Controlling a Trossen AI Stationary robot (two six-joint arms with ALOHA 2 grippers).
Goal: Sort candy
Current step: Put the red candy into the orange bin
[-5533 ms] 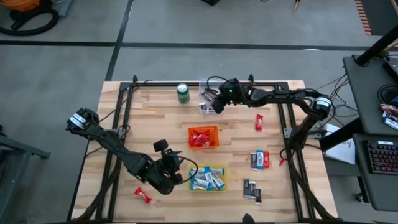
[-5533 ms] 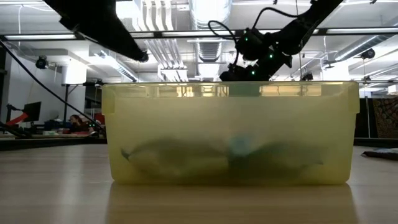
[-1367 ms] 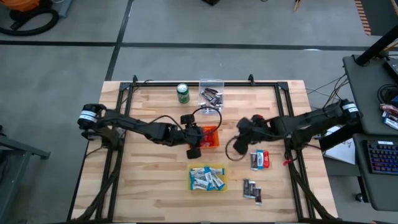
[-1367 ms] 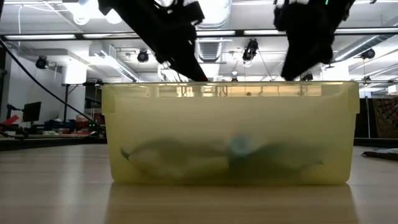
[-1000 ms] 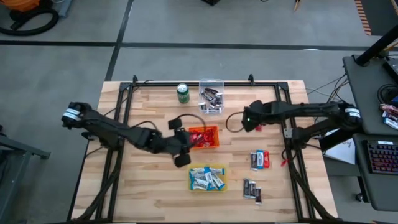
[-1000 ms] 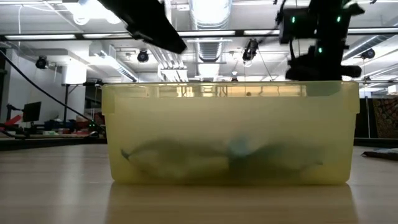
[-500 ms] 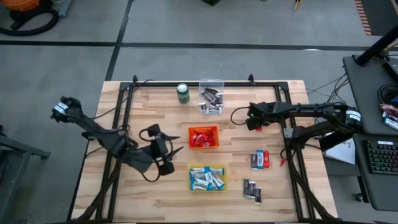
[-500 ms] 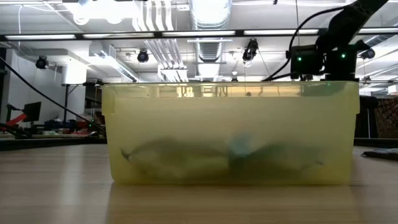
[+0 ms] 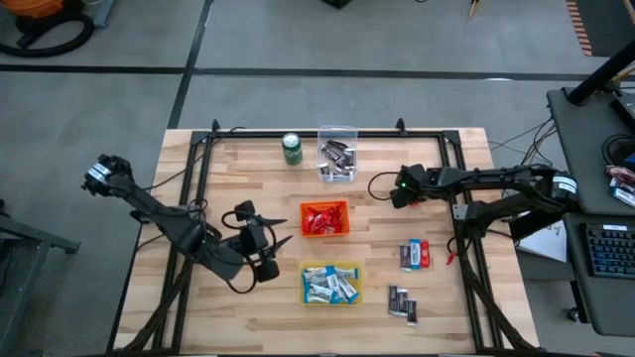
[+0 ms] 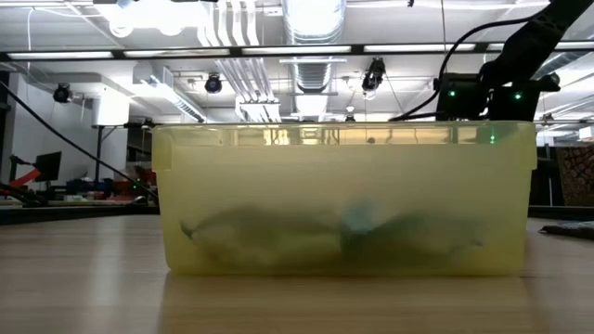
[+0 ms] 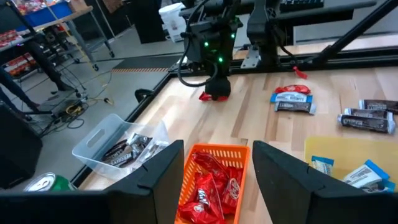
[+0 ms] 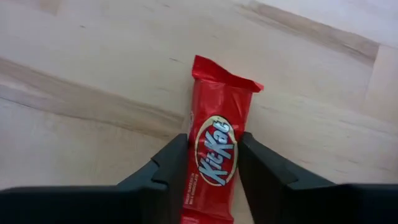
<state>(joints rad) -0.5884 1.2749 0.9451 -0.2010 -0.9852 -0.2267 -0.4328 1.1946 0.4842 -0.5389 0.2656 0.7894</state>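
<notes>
The right tool (image 12: 211, 163) is down on the bench (image 9: 238, 188) toward its right edge, straddling a red candy bar (image 12: 215, 149) that lies flat on the wood; in the right wrist view its two fingers (image 12: 166, 171) stand just beside the wrapper's long sides, closing in, and whether they already pinch it cannot be told; the step in hand looks like the pick-up of this bar for the orange bin (image 9: 324, 219) of red candy at the middle of the bench; to do it well the fingers should squeeze the bar square across its width near the middle, firmly enough that the slick wrapper does not slip, then lift straight up before swinging across; the left tool (image 9: 269, 252), its fingers apart and holding nothing, waits near the front left, beside the yellow bin (image 9: 331, 285); more loose candy (image 9: 414, 254) lies toward the right front.
</notes>
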